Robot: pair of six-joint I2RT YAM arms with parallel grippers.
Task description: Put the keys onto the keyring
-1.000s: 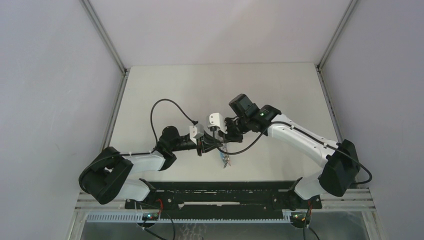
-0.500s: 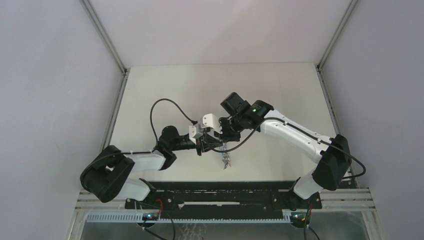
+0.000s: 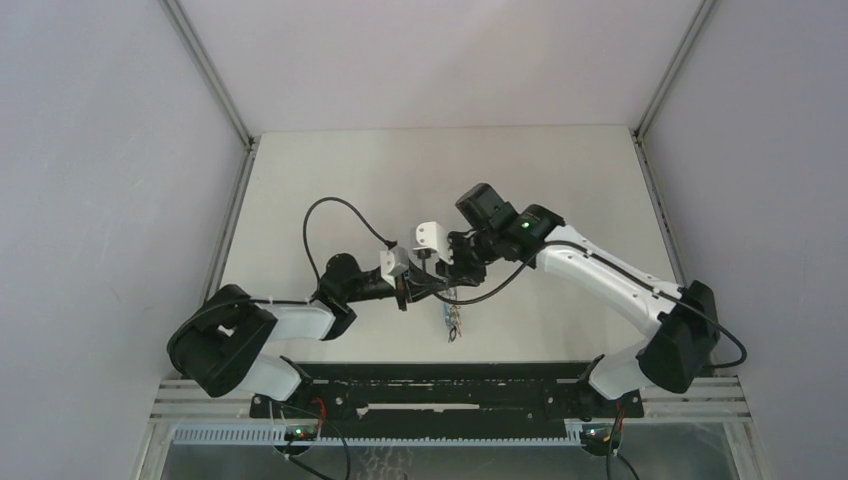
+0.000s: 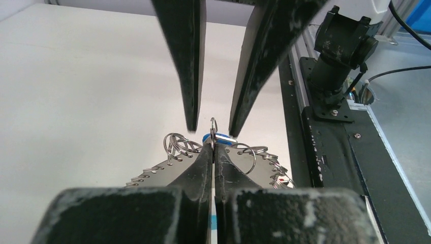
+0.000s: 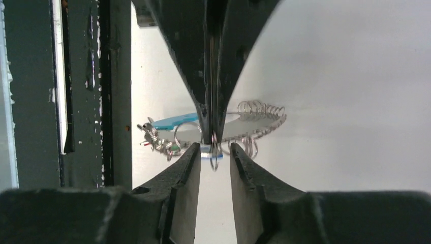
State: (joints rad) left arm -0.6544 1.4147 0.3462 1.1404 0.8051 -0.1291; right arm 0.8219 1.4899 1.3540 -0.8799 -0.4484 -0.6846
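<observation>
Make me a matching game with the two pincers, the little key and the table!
Things:
1 left pincer
2 right pincer
3 key
4 table

How they look:
a blue top
b open
c white
d shut

Pairs: 1-d, 2-b, 3-a, 4-c

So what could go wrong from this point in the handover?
The left gripper holds the key at its very fingertips only, so it may slip or twist. The right gripper is open astride the same spot; closing could bump the left fingertips or miss the tiny key.
</observation>
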